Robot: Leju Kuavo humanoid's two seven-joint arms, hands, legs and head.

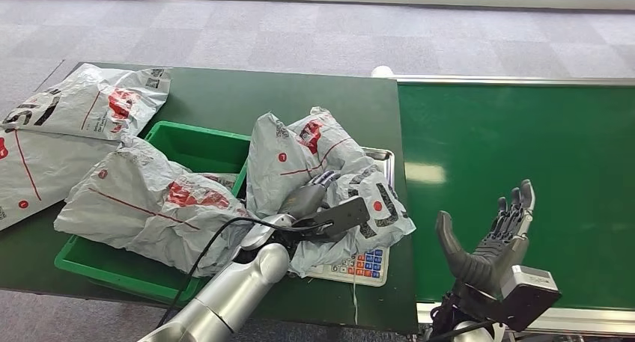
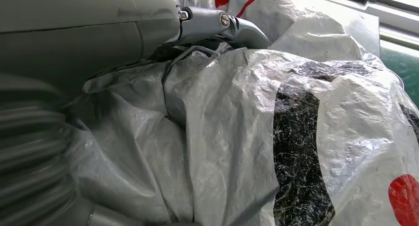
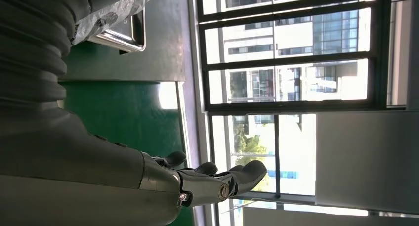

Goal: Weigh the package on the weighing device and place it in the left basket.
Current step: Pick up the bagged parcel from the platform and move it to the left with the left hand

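Here the package (image 1: pixel 329 173), a crumpled grey plastic mailer with red and black print, sits on the weighing device (image 1: pixel 367 263); the steel pan edge shows past it at the far side and the keypad pokes out at the near edge. Sitting there suits the weighing step, judging by the task.

Left hand (image 1: pixel 318 200) is at the package's near side, fingers against the film. From the head view it looks pressed into the folds, thumb low, fingers higher up. Whether it actually grips the bag or merely rests on it, cannot tell. In the left wrist view a finger (image 2: pixel 232 30) lies across the top of a fold, wrinkled film bulging beneath it; the thumb's hold is hidden.

Right hand (image 1: pixel 490 233) is raised over the green conveyor belt (image 1: pixel 524 147), well apart from the package, palm turned inward, fingers spread and upright, holding nothing. Likely parked out of the way while the left arm works.

The green basket (image 1: pixel 191 144) stands just left of the weighing device, touching or nearly so. It already carries another bag (image 1: pixel 150 200) draped over its near half. Two more bags (image 1: pixel 67 125) lie on the dark table (image 1: pixel 225 95) beyond it.

Judgement: the package sits directly ahead of the left hand, basket just beside, so a short leftward carry should do.
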